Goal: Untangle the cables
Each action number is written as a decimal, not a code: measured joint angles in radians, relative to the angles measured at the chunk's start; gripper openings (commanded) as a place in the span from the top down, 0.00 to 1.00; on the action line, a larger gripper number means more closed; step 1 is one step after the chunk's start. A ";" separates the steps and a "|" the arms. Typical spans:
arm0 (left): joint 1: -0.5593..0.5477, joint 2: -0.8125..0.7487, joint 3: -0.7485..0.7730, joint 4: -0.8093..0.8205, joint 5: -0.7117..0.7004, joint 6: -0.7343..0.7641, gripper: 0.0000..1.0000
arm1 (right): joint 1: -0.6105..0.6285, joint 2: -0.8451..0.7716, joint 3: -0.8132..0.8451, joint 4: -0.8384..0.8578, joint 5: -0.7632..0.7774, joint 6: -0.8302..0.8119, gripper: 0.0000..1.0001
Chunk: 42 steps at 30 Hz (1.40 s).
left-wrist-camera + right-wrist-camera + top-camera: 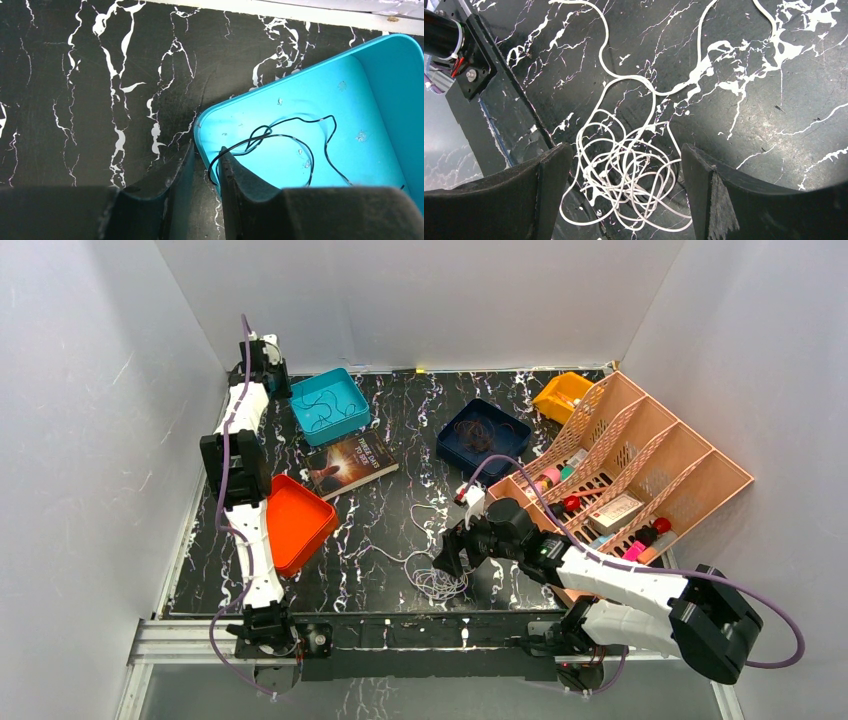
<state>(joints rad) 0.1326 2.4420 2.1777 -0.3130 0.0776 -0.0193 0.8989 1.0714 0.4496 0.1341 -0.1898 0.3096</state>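
above the white cable tangle (624,185), right fingers (514,195) spread wide.

Bright even overhead light, soft shadows, mostly sharp

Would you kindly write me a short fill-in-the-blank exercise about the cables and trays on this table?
1. The right gripper, fingers open, hangs over a tangle of ____ cable.
2. The turquoise tray holds a thin ____ cable.
3. The orange tray lies beside the ____ arm.
Missing words: white; black; left.
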 measured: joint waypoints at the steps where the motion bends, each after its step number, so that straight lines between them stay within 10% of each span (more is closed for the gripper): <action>1: 0.000 0.000 0.000 0.000 0.003 0.000 0.79 | 0.000 0.000 0.000 0.000 -0.001 0.000 0.12; 42: 0.000 -0.002 0.002 0.029 0.035 0.000 0.77 | 0.000 0.013 0.000 0.003 -0.025 0.001 0.09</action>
<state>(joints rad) 0.1326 2.4401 2.1796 -0.2836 0.1127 -0.0193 0.8989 1.0840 0.4500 0.1371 -0.2150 0.3103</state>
